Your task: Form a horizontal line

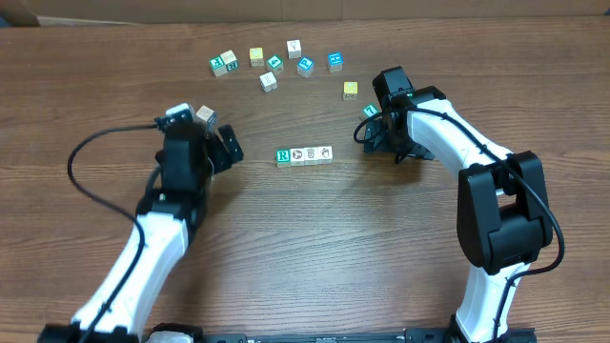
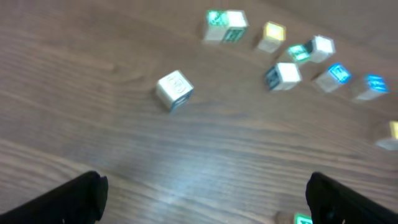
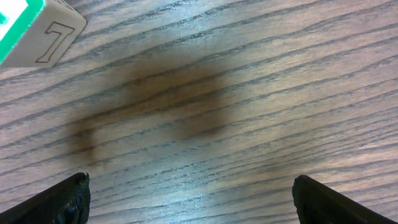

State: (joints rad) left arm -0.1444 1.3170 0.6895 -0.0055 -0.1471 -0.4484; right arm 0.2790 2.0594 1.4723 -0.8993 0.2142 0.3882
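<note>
A straight row of four tiny toy cubes (image 1: 304, 155) is seen mid-frame overhead, touching, green R at its left end, the other dark pictures too tiny to be read, while the left gripper (image 2: 205, 190) and right gripper (image 3: 189, 186) are spread wide, empty, cropped by the wrist views' bottom edges.

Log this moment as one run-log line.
row: four cubes lined up, R at left end | left gripper: open, empty | right gripper: open, empty | loose cubes: scattered beyond row
</note>
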